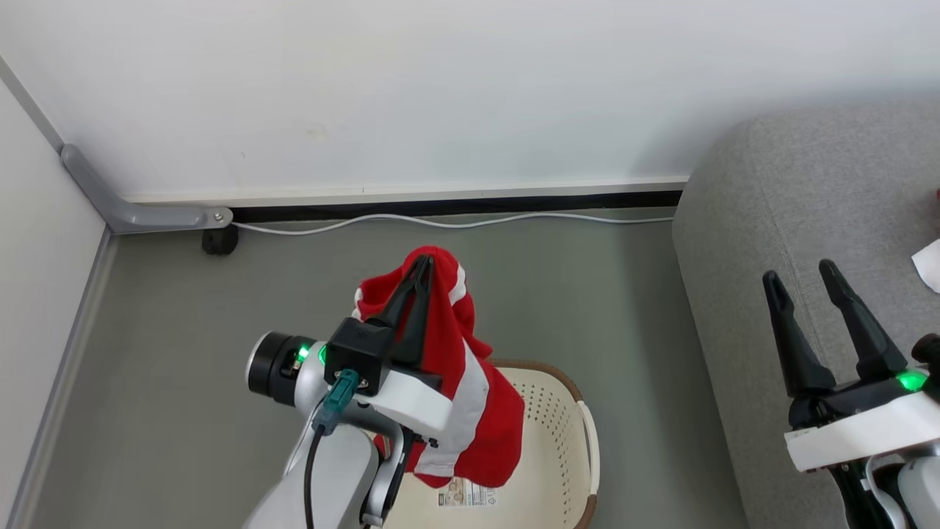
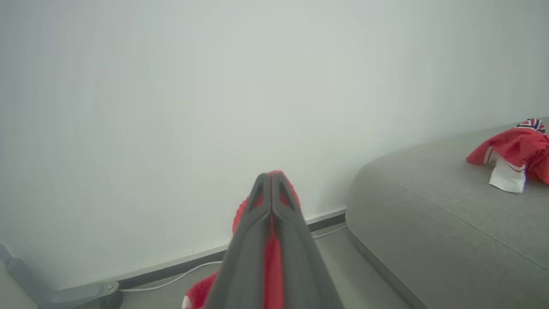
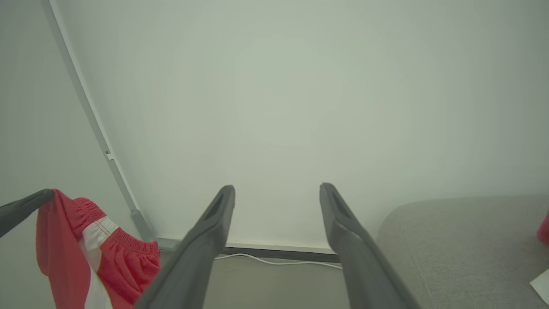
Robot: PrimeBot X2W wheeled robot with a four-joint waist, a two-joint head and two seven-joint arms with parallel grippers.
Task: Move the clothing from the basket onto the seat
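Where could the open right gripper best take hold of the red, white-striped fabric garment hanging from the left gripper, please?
Probably its loose lower part, from the robot's right. The red fabric garment hangs limp over the cream perforated plastic basket, top pinched in the shut left gripper, whose arm covers its left side; the right gripper stands open on the bare side.

A home-like corner in a bare test room is suggested. A grey sofa (image 1: 742, 242) and a laundry basket (image 1: 558, 411) are set on a plain grey floor (image 1: 183, 353) against a blank white wall (image 1: 440, 88), where a white cable (image 1: 624, 218) is run along the skirting.
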